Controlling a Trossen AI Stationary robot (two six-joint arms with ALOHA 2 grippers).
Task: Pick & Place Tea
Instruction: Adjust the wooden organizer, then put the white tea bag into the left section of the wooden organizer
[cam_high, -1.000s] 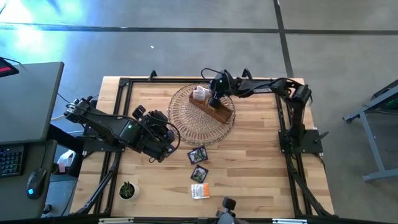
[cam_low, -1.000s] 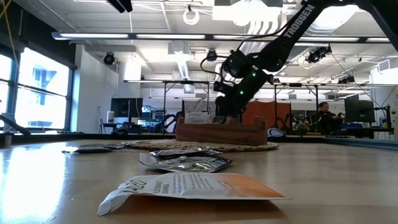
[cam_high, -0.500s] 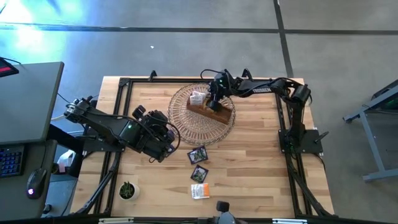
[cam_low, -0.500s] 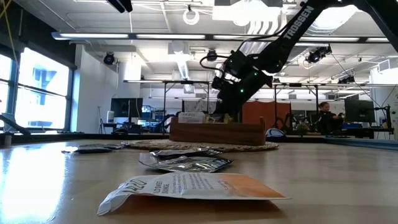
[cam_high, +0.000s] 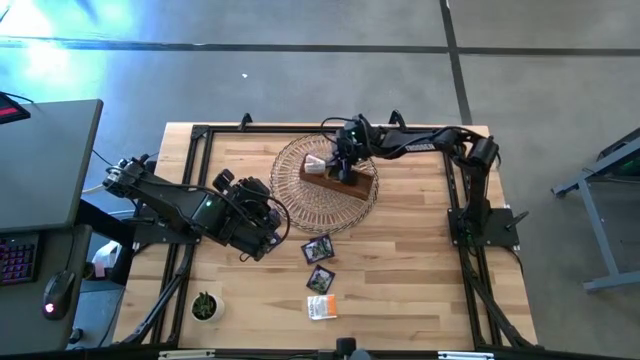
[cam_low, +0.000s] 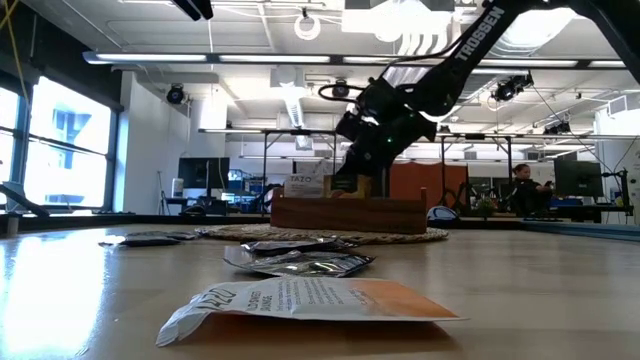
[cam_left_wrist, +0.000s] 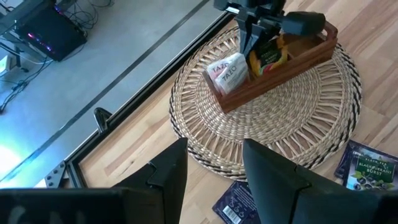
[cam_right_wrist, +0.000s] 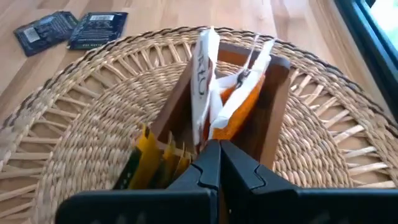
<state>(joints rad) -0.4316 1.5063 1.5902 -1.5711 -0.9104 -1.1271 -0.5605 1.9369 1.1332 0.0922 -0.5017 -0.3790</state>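
While left gripper (cam_high: 262, 222) idle, open-jawed: right gripper (cam_high: 345, 166) jaws closed, box (cam_high: 338, 180) shifted leftward

Right arm reaching in from the right table edge, elbow bent, right gripper (cam_high: 345, 165) low near the far centre, fingers (cam_right_wrist: 211, 163) pressed together, left arm folded at the left side, left gripper (cam_high: 272, 222) stationary, fingers (cam_left_wrist: 169, 169) parted, nothing between them
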